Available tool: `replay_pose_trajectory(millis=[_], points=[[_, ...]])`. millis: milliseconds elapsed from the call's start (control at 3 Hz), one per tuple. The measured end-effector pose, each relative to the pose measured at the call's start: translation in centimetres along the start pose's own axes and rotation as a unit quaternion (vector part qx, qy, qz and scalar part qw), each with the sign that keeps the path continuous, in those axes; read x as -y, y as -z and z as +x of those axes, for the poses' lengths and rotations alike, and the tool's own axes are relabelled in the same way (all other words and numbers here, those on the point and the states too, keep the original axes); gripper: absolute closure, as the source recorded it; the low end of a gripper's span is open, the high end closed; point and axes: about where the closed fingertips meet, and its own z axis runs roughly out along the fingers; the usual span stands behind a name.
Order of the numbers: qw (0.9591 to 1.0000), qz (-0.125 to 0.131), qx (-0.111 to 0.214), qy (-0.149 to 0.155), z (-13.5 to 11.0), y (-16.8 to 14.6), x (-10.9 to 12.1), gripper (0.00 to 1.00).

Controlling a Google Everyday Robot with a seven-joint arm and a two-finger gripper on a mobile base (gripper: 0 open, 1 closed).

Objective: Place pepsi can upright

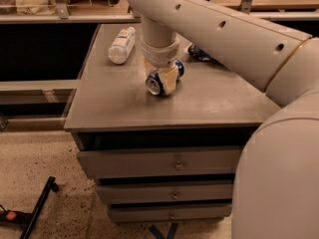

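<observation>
The pepsi can point(158, 82) lies on its side near the middle of the grey cabinet top point(124, 108), with its silver top facing front-left. My gripper point(162, 73) comes down from the white arm and sits right over the can's body, covering its middle. The can rests on the cabinet top.
A white plastic bottle point(122, 45) lies on its side at the back left of the cabinet top. A dark-blue foil snack bag point(199, 53) lies at the back right, partly behind my arm. Drawers are below the front edge. A shelf stands behind the cabinet.
</observation>
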Motion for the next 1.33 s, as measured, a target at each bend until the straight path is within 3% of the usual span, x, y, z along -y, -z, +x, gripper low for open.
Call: replay_pose_trajectory(millis=[333, 667, 1000, 1333], points=[[1.0, 0.003, 0.004, -0.003, -0.4, 0.2, -0.1, 0.71], [0.9983, 0.008, 0.029, -0.05, -0.2, 2.3, -0.4, 0.94], [0.987, 0.005, 0.095, -0.129, 1.6, 4.4, -1.7, 1.0], [0.9606, 0.042, 0.185, -0.203, 2.5, 7.8, -1.2, 1.0]])
